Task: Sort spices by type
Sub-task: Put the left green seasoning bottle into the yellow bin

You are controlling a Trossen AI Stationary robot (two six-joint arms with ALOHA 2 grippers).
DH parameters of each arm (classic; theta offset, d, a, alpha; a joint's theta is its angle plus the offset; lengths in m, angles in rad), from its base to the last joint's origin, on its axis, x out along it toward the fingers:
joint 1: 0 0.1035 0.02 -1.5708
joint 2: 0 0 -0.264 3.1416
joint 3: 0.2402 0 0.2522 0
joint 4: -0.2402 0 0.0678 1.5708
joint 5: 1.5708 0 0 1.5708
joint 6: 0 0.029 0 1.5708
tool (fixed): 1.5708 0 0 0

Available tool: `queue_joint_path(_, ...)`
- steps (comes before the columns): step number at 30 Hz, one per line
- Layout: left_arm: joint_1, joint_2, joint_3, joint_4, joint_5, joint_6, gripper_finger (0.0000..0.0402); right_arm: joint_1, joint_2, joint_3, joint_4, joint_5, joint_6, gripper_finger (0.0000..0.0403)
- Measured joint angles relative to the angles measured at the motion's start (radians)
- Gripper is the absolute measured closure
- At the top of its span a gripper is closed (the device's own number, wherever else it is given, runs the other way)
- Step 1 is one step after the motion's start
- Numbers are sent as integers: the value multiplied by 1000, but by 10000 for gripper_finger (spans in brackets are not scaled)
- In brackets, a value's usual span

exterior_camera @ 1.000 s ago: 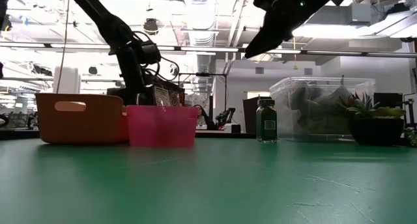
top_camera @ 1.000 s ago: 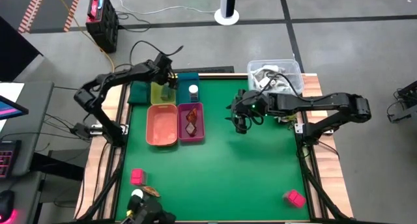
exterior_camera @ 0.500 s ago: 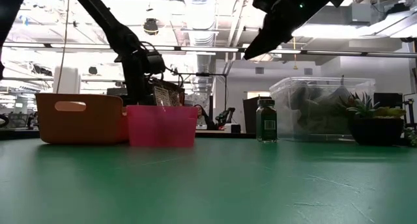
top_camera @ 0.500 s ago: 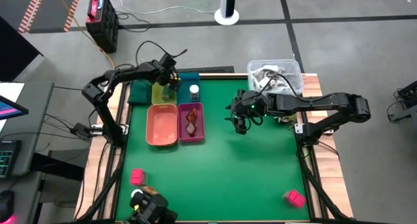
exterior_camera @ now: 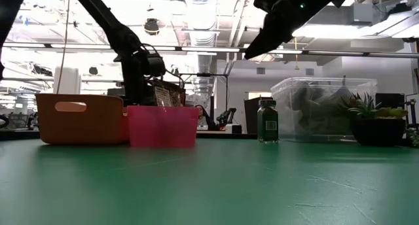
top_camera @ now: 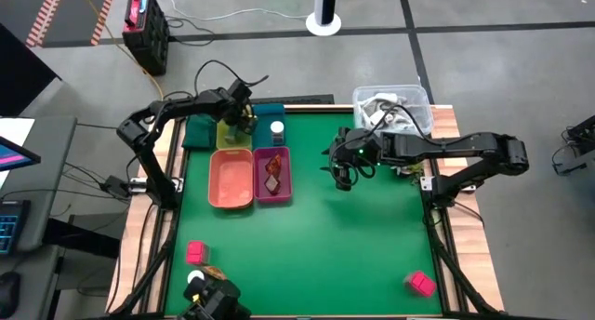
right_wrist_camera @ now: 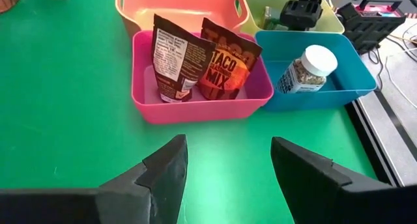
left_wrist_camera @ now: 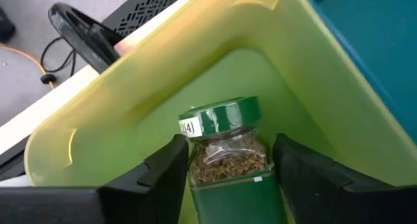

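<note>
The left gripper (top_camera: 240, 125) is down inside the yellow tray (left_wrist_camera: 195, 68), its fingers (left_wrist_camera: 163, 178) part open around a green-capped jar (left_wrist_camera: 229, 152) of brown flakes; the jar lies on its side between them, close to the tray's wall. Just beside this gripper, in the blue tray (right_wrist_camera: 352, 77), stands a white-capped jar (right_wrist_camera: 307, 69).

The right gripper (top_camera: 342, 174) hangs above the green desk (top_camera: 353, 246), its fingers (right_wrist_camera: 163, 178) spread wide with nothing between them. Ahead of it sits the pink tray (right_wrist_camera: 199, 97) holding two spice packets (right_wrist_camera: 205, 58) upright side by side, and beyond that the orange tray (right_wrist_camera: 179, 6). Another green jar (exterior_camera: 267, 120) stands on the desk below and close to this gripper.

Well apart from both grippers, near the desk's front edge, lie two pink blocks (top_camera: 196, 253), one on the left gripper's side and the other (top_camera: 420, 283) on the right gripper's side, and a second white-capped jar (top_camera: 196, 278) by the left one
</note>
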Motion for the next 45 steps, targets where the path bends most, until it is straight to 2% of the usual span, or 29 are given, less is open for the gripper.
queue_joint_path(6, 0, -1, 0, -32, -7, -9, 191, 0, 0, 0, 0, 0, 0, 154)
queue_joint_path(15, 2, 1, -3, -39, -6, -44, 131, 0, 0, 0, -1, 0, 0, 154)
queue_joint_path(19, 3, 1, -3, -39, 5, -54, 123, 0, 0, 0, -1, 0, -7, 154)
queue_joint_path(24, 3, 1, -3, -39, 17, -57, 141, 1, 0, -1, 0, 0, -11, 154)
queue_joint_path(30, 17, 1, -3, -52, 106, -45, 183, 2, 0, -1, -1, -1, -11, 154)
queue_joint_path(34, 20, 0, -2, -64, 113, 7, 210, 2, 0, -1, -1, -1, -11, 154)
queue_joint_path(45, 19, 0, 30, -104, 111, 110, 211, 2, 0, -1, -1, -2, -11, 154)
